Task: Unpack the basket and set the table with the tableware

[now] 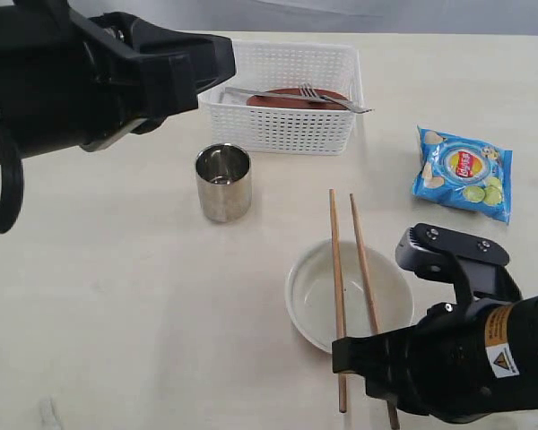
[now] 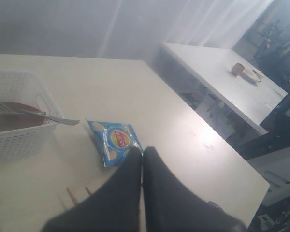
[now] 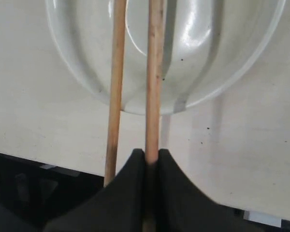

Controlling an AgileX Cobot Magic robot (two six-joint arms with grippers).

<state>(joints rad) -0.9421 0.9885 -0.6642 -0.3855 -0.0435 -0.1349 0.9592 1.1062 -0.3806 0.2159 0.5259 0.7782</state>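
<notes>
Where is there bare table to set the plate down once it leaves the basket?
Widest: the table left of the bowl, below the cup. Smaller: between cup and chips bag, though the chopsticks reach in. Crowded at the bowl, where the right gripper grips one chopstick.

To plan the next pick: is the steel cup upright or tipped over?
Upright. The steel cup stands on its base on the table, open rim facing up.
</notes>
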